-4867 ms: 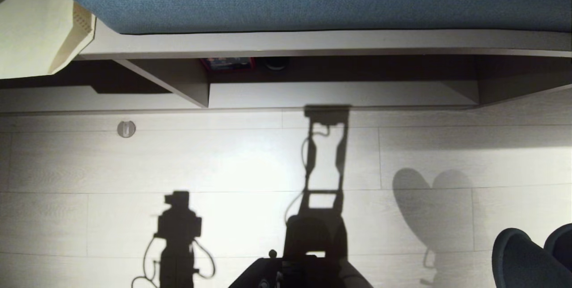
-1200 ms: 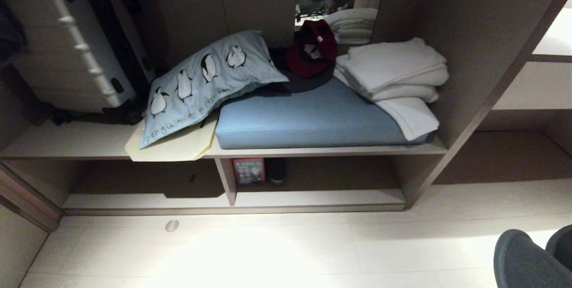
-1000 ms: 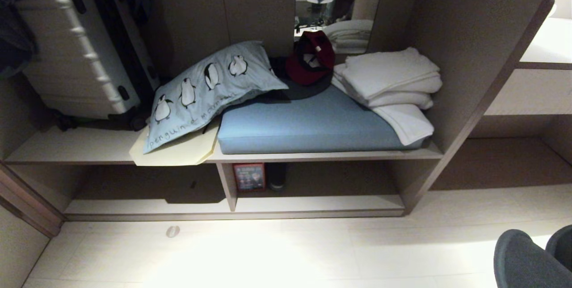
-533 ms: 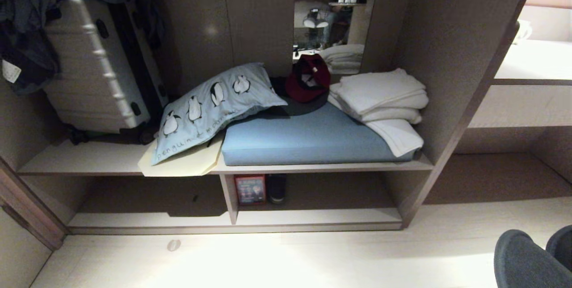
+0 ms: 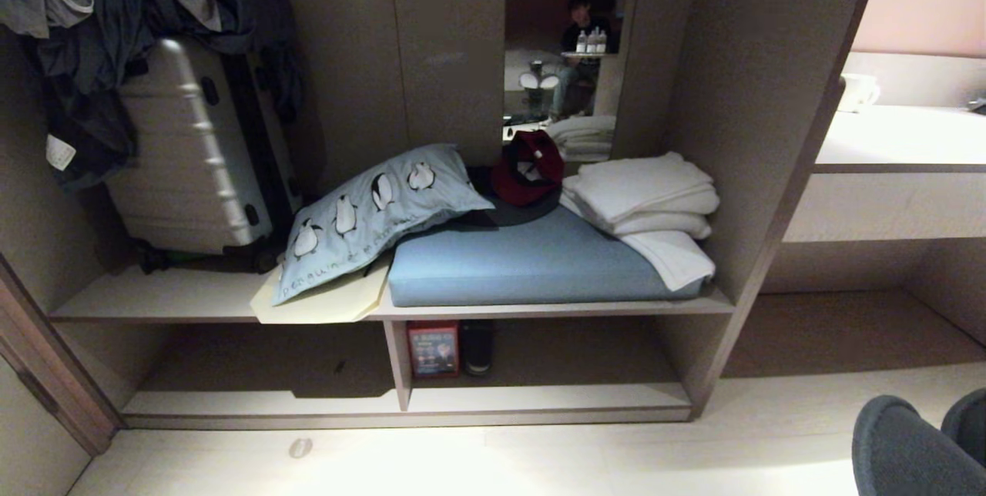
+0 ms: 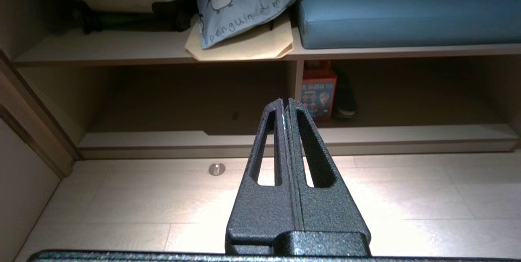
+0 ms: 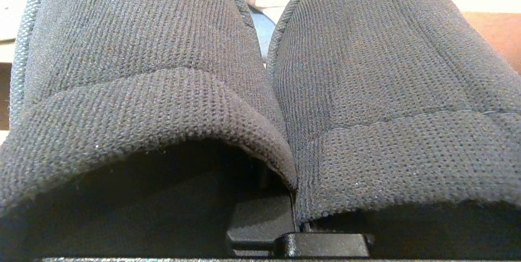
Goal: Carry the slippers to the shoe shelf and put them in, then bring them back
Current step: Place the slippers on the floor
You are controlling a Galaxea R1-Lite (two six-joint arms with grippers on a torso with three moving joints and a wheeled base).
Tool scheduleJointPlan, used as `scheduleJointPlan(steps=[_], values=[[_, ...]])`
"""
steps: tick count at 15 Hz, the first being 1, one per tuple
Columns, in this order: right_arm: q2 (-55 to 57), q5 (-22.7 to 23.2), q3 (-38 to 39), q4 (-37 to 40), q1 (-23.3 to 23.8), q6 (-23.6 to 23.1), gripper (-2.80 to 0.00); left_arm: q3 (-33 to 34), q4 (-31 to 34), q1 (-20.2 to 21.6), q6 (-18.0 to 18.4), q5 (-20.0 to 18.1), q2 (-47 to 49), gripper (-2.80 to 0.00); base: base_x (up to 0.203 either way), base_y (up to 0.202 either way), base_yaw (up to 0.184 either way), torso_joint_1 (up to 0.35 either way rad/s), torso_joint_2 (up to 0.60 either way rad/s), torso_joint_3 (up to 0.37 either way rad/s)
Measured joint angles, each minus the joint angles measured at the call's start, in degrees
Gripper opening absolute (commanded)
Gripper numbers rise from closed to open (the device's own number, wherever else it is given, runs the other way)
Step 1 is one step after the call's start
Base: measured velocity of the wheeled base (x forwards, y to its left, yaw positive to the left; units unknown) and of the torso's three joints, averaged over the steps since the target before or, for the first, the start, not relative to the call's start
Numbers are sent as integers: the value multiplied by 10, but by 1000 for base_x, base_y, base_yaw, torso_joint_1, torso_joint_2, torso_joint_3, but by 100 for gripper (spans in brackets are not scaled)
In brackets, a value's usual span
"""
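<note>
The slippers (image 5: 917,446) sit at the head view's lower right corner, well short of the shoe shelf (image 5: 539,397) holding a red box (image 5: 433,349) and black shoe (image 5: 477,347), the left gripper (image 6: 285,103) shows pressed closed and empty, and the right gripper (image 7: 293,207) is pinched between both slippers, toes pointing away.

A bedroom or hotel-room entry nook is shown: a built-in beige wood-grain wardrobe (image 5: 739,95) is fitted with a blue padded bench cushion (image 5: 531,265), under which a low shoe shelf (image 5: 539,396) is set. A ribbed silver hard-shell suitcase (image 5: 189,157) is stood beneath hung dark clothes (image 5: 92,34). A pale blue penguin-print pillow (image 5: 370,211), folded white towels (image 5: 639,196) and a narrow wall mirror (image 5: 562,41) are seen too.
</note>
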State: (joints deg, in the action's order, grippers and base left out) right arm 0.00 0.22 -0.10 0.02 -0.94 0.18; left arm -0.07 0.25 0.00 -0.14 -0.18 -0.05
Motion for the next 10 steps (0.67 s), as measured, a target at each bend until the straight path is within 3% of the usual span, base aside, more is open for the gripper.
scheduleJointPlan(steps=[10], values=[[0, 0, 0, 0, 0, 0, -280, 0, 0, 0, 1, 0, 0, -280, 0, 0, 0, 0, 0, 3]])
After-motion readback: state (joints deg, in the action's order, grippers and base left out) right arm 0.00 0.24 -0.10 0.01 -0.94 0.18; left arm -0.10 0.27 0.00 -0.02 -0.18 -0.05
